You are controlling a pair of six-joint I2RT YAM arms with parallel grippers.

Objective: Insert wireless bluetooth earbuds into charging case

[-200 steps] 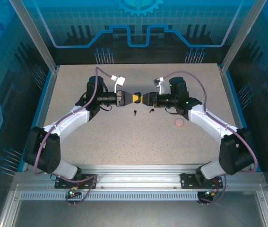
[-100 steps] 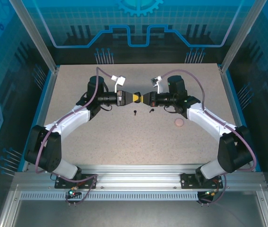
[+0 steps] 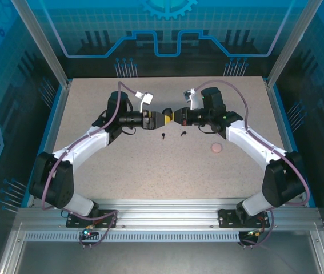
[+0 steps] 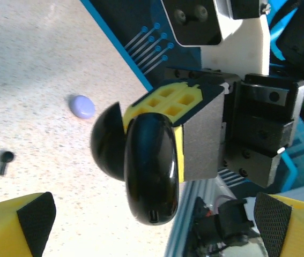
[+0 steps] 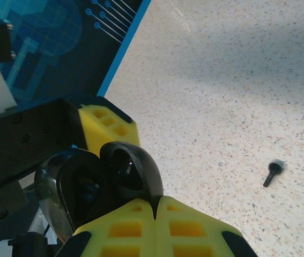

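While the two black earbuds (image 3: pixel 164 136) lie loose on the tabletop (image 3: pixel 150 177) just on the near side of my wrists, the black charging case (image 4: pixel 149 171) hangs in the air close by with its lid swung open, and it has changed hands. A second ago my left gripper (image 3: pixel 156 119) had its jaws pinched on the case and my right gripper (image 5: pixel 154 204) stood half apart. Now the right jaws are shut tight on it, and the left jaws have sprung wide, their fingers clear of the case on either side. Both my arms reach inward from the near corners, elbows out, wrists nose to nose over the middle of the tabletop. A pale pink round case (image 3: pixel 216 148) sits well apart to my right.
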